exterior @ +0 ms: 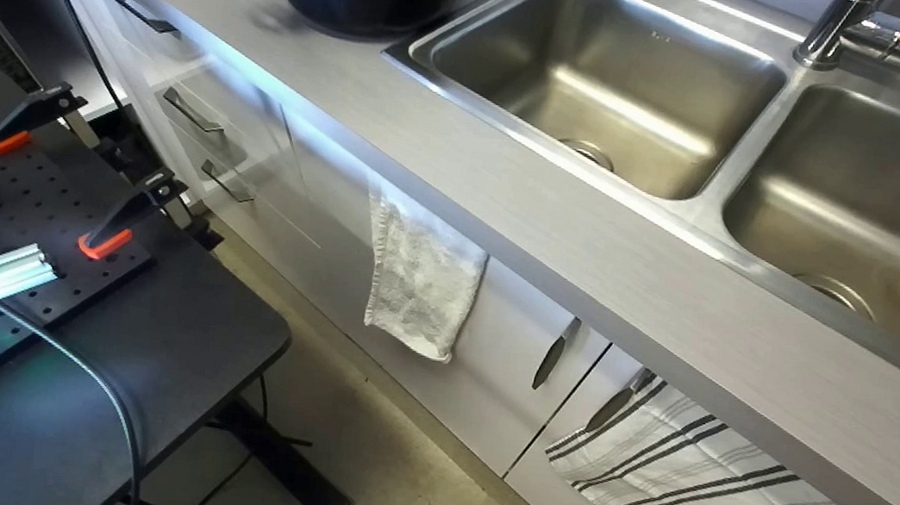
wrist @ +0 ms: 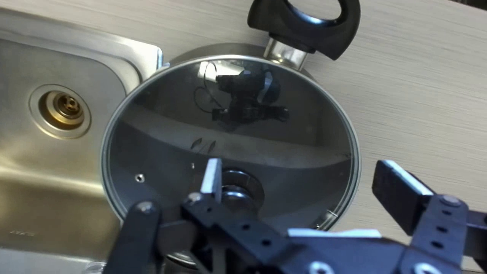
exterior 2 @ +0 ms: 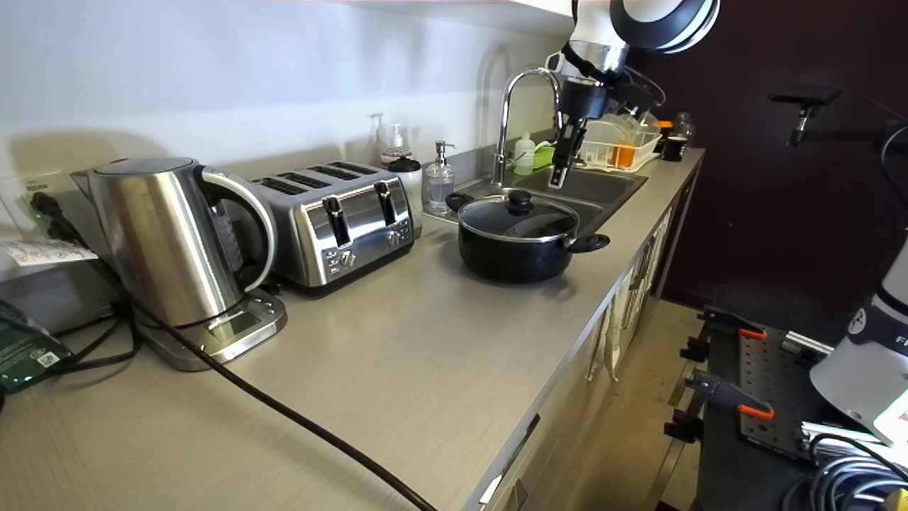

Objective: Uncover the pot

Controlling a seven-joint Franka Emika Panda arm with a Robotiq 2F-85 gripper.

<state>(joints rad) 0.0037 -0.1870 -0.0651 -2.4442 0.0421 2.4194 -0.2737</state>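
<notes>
The gripper (wrist: 304, 182) hangs over a black pot (exterior 2: 514, 259), fingers (wrist: 399, 201) spread wide and holding nothing, as the pot sits on a kitchen counter (exterior 2: 425, 341) with its glass lid (wrist: 236, 148) on. In the wrist view, the finger at left overlaps the lid, its tip just beside the round knob (wrist: 237, 196); the finger at right shows past the metal rim, against the counter. The knob falls between the two, much closer to the one at left. In an exterior view, the fingertips point down above the lid, apart from it and a little to the right of the knob. Two short handles (exterior 2: 589, 243) jut from the pot, to the near right and far left. Just beside the pot is a steel sink (exterior: 752, 153) with two basins. A tall tap (exterior 2: 505, 135) curves up beyond, with a dish rack (exterior 2: 647, 147) farther off. To the pot's left stand a soap bottle (exterior 2: 440, 184), a toaster (exterior 2: 312, 241) and, nearest, a kettle (exterior 2: 159, 241). The arm (exterior 2: 596, 57) reaches down from the far right. Below the counter hang a white towel (exterior: 421, 284) and a striped towel (exterior: 732, 489); across the floor, a black table (exterior: 207, 316) carries the robot's base (exterior 2: 862, 376).
</notes>
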